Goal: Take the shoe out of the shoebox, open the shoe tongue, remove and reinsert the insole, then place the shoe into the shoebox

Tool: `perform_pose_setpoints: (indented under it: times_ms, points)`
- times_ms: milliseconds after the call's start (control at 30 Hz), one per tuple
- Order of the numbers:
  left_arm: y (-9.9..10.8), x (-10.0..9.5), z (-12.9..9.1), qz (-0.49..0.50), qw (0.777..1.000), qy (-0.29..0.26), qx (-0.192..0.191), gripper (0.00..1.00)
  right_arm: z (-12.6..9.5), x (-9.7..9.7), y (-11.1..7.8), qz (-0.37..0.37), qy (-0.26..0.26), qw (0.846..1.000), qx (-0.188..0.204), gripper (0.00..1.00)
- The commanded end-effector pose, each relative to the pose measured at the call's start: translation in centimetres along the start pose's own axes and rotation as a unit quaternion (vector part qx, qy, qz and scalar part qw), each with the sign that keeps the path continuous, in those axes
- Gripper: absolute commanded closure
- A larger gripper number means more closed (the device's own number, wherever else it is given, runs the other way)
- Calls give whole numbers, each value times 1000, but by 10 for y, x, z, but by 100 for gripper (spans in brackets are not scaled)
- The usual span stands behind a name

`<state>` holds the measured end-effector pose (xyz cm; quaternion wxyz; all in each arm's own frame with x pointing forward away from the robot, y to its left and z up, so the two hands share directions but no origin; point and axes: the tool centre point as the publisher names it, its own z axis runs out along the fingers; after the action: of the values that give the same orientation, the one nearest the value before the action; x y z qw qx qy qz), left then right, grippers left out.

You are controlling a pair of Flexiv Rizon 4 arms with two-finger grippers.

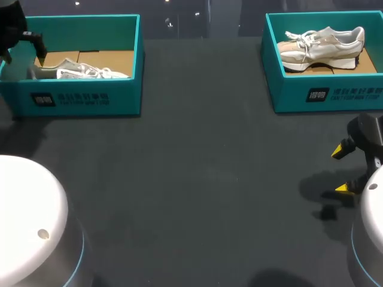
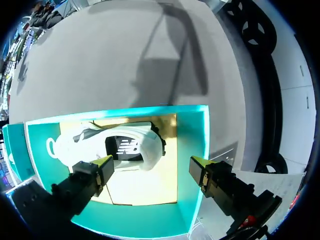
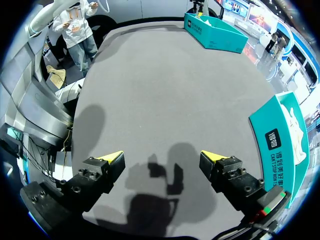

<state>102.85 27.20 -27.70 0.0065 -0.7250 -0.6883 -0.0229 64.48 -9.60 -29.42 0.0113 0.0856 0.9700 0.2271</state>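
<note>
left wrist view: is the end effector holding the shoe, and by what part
Nothing is held. The left end effector is open above the shoebox, with the white shoe lying inside, ungripped. The right end effector is open too.

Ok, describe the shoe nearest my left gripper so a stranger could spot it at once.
On the dark table, find the teal left shoebox at the far edge. The shoe lies inside it, below the left gripper. It is white, unlike the beige shoe in the right shoebox.
</note>
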Motion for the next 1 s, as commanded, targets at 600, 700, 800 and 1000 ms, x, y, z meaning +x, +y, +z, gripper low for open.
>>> perform_pose_setpoints:
  times_ms: [600, 700, 800, 1000]
  points:
    - [-48, 20, -103, 15, 1000, -3, -10, 0, 0, 2, 0, 1, -1, 1000, 1, 0]
    - [-48, 20, -103, 15, 1000, -3, -10, 0, 0, 2, 0, 1, -1, 1000, 1, 0]
    - [-48, 20, -103, 15, 1000, -3, -10, 0, 0, 2, 0, 1, -1, 1000, 1, 0]
    - [-48, 20, -103, 15, 1000, -3, -10, 0, 0, 2, 0, 1, -1, 1000, 1, 0]
